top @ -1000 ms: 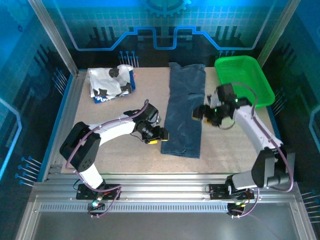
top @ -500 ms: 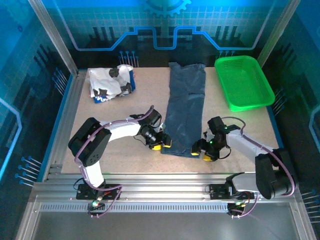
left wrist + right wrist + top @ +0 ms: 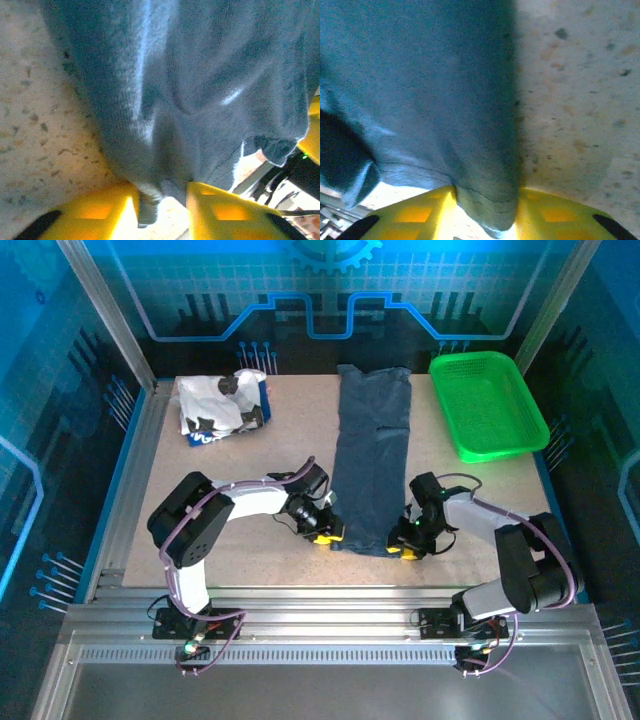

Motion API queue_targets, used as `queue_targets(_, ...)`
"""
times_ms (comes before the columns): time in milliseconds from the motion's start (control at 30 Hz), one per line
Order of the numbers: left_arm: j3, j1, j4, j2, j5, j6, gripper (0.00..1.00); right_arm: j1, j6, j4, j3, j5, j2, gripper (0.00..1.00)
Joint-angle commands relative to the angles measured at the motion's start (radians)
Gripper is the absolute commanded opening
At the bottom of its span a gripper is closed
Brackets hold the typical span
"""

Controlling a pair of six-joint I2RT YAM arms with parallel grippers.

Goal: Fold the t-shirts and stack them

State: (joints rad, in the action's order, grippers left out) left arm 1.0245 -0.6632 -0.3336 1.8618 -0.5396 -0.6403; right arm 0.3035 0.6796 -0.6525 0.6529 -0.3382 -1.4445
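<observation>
I find the left gripper point(image 3: 325, 533) point(image 3: 160, 201) low on the worktop point(image 3: 230, 470), at the near left corner of the slate-blue t-shirt point(image 3: 372, 455). In the left wrist view its two yellow fingers point(image 3: 100, 212) stand close together with a bunched fold of the blue cloth point(image 3: 200, 75) between them, not yet pinched. The hem pokes out towards the camera, and speckled worktop point(image 3: 30, 125) shows at 9 o'clock of the fold.

I find the right gripper point(image 3: 405, 545) point(image 3: 485, 206) at the near right corner of the same garment, also down at the surface. In the right wrist view its yellow fingers point(image 3: 420, 215) are narrowed onto a doubled edge of the cloth point(image 3: 420, 75). The stitched hem sits in the gap, and bare worktop point(image 3: 570, 100) lies at 3 o'clock.

From overhead, the slate-blue t-shirt lies as a long narrow strip through the middle of the worktop, running from 12 o'clock at the far edge to 6 o'clock between the two grippers. Its near end is slightly gathered where both grippers are closing on it.

The white t-shirt point(image 3: 220, 405), with black and blue print, lies crumpled at about 10 o'clock, near the far left corner and well apart from the blue one. A green basket point(image 3: 488, 405) stands at about 2 o'clock, just beside the far end of the blue strip; I cannot tell whether they touch.
</observation>
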Motion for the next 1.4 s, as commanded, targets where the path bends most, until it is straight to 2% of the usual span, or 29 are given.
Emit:
queue_targets(0, 0.004, -0.006, -0.034, 0.009, 0.003, -0.002, 0.2, 0.011, -0.024, 0.064, 0.002, -0.04, -0.027, 0.17)
queue_targets(67, -0.003, -0.007, -0.064, -0.012, 0.022, 0.009, 0.12, 0.011, -0.037, 0.022, 0.004, -0.038, -0.007, 0.07)
queue_targets(167, -0.019, -0.009, -0.107, -0.05, 0.036, 0.025, 0.04, 0.015, -0.052, -0.047, -0.003, -0.048, 0.045, 0.03)
queue_targets(367, -0.072, -0.05, -0.193, -0.16, 0.059, 0.031, 0.0, 0.063, -0.045, -0.209, -0.025, -0.092, 0.193, 0.01)
queue_targets(567, -0.148, -0.107, -0.225, -0.295, 0.064, -0.034, 0.0, 0.148, 0.078, -0.267, -0.077, -0.136, 0.34, 0.01)
queue_targets(733, -0.079, -0.11, -0.294, -0.355, 0.083, -0.044, 0.0, 0.181, 0.122, -0.326, -0.011, -0.125, 0.393, 0.01)
queue_targets(967, 0.145, -0.042, -0.384, -0.316, 0.053, -0.005, 0.0, 0.1, 0.004, -0.445, 0.22, -0.059, 0.302, 0.01)
queue_targets(1167, 0.295, 0.05, -0.415, -0.232, 0.028, 0.05, 0.0, -0.016, -0.107, -0.453, 0.418, -0.064, 0.155, 0.01)
queue_targets(1367, 0.423, 0.125, -0.412, -0.144, 0.022, 0.085, 0.0, -0.091, -0.193, -0.452, 0.588, -0.047, -0.002, 0.0)
